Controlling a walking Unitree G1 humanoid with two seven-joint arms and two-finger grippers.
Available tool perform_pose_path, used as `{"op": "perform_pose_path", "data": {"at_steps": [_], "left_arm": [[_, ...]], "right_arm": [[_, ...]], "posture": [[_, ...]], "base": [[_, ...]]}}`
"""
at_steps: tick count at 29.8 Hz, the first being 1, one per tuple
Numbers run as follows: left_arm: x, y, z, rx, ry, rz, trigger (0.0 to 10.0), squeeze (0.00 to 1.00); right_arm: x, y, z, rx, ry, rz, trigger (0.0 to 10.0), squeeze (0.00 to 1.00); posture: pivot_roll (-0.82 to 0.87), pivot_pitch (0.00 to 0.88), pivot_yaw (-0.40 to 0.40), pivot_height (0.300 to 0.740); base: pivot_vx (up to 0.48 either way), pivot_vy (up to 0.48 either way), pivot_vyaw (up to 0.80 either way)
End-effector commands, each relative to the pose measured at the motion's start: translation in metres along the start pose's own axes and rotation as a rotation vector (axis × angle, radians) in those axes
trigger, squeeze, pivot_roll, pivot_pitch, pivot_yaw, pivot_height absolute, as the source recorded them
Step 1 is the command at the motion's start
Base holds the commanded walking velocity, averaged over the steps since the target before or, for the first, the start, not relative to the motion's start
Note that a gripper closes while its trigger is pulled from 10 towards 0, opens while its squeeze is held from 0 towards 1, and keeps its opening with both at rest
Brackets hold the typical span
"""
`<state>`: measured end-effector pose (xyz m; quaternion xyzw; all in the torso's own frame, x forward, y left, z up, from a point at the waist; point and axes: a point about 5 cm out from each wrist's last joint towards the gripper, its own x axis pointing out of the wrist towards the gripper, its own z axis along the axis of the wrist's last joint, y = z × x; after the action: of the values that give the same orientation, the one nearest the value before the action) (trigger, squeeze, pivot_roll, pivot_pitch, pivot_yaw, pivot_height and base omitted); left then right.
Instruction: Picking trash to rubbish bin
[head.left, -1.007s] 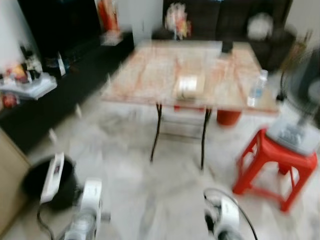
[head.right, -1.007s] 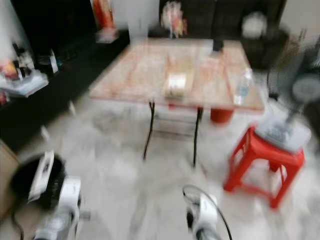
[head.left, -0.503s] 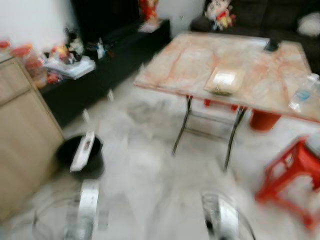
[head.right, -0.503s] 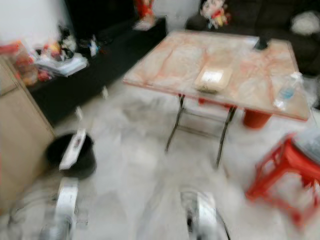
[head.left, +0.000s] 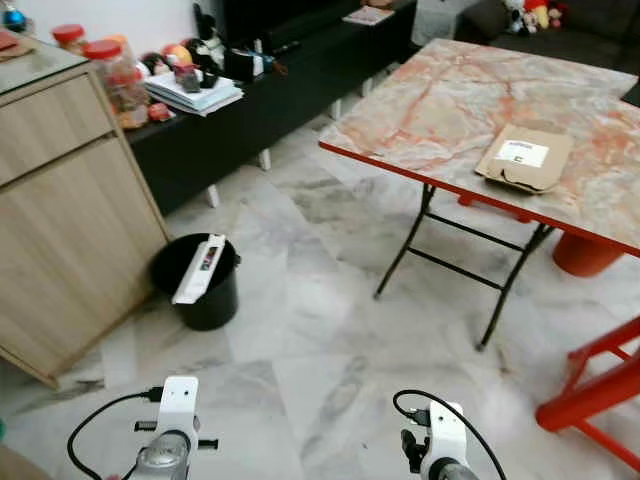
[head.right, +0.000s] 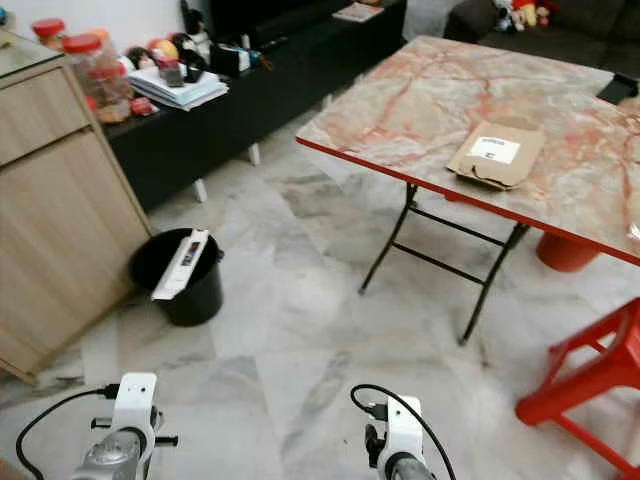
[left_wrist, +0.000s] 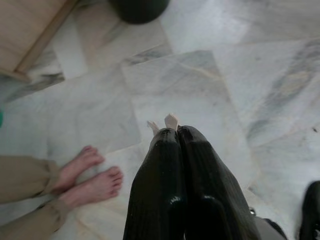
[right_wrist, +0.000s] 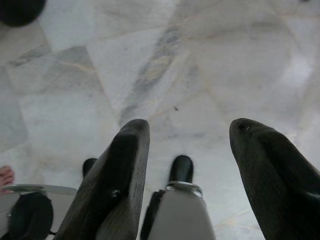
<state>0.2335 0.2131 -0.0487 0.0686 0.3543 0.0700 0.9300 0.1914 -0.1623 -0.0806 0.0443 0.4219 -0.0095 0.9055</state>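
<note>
You're over a glossy marble floor (head.left: 300, 330), grey-veined. Black plastic bin (head.left: 200, 290), smooth. Cabinet (head.left: 60, 220) of matt pale wood grain. Table (head.left: 450, 100): polished marble-look top, red-edged, thin black metal legs. Flat brown cardboard packet (head.left: 525, 160) with white paper label. Glossy red plastic stool (head.left: 600, 390). Left gripper fingers (left_wrist: 165, 190): shiny black.

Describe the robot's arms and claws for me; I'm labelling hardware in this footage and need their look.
Both arms are silver-white, with a looping black cable at each wrist: left arm, right arm. Each ends in a claw of two long, glossy black fingers with rounded tips and faintly ribbed surfaces: left claw, right claw. No markings can be made out.
</note>
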Motion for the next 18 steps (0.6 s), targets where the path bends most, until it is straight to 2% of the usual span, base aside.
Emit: {"op": "perform_pose_path", "data": {"at_steps": [1, 3, 6, 9, 11, 14, 18], "left_arm": [[-0.0008, 0.0004, -0.0023, -0.02, 0.0, 0.014, 10.0, 0.0], [-0.0009, -0.0004, -0.0024, -0.024, -0.001, 0.016, 10.0, 0.0], [-0.001, -0.0017, -0.0028, -0.021, 0.002, 0.014, 10.0, 0.0], [-0.0011, -0.0019, -0.0032, -0.023, 0.004, 0.018, 10.0, 0.0], [-0.0011, -0.0018, -0.0034, -0.027, 0.005, 0.021, 10.0, 0.0], [-0.0012, -0.0017, -0.0037, -0.031, 0.006, 0.027, 10.0, 0.0], [-0.0012, -0.002, -0.0036, -0.031, 0.006, 0.026, 10.0, 0.0]], "right_arm": [[-0.0004, 0.0017, -0.0018, -0.039, 0.004, 0.01, 10.0, 0.0], [-0.0006, 0.0017, -0.0029, -0.05, 0.009, 0.012, 10.0, 0.0], [-0.0008, 0.0006, -0.0033, -0.028, 0.008, 0.008, 10.0, 0.0], [-0.0004, 0.0019, -0.0007, -0.049, -0.005, 0.016, 10.0, 0.0], [0.0, 0.003, 0.0009, -0.073, -0.01, 0.02, 10.0, 0.0], [0.0005, 0.004, 0.0022, -0.047, -0.013, 0.022, 10.0, 0.0], [0.0009, 0.0049, 0.0038, -0.059, -0.017, 0.028, 10.0, 0.0]], "posture": [[-0.01, 0.081, -0.038, 0.74], [-0.01, 0.083, -0.038, 0.74], [-0.01, 0.084, -0.041, 0.74], [-0.01, 0.089, -0.047, 0.74], [-0.01, 0.089, -0.05, 0.74], [-0.01, 0.09, -0.052, 0.74], [-0.01, 0.09, -0.049, 0.74]], "base": [[0.0, 0.0, 0.79], [0.0, 0.0, 0.67], [0.0, 0.0, 0.0], [0.0, 0.0, 0.15], [0.0, 0.0, 0.79], [0.0, 0.0, 0.79], [0.0, 0.0, 0.74]]}}
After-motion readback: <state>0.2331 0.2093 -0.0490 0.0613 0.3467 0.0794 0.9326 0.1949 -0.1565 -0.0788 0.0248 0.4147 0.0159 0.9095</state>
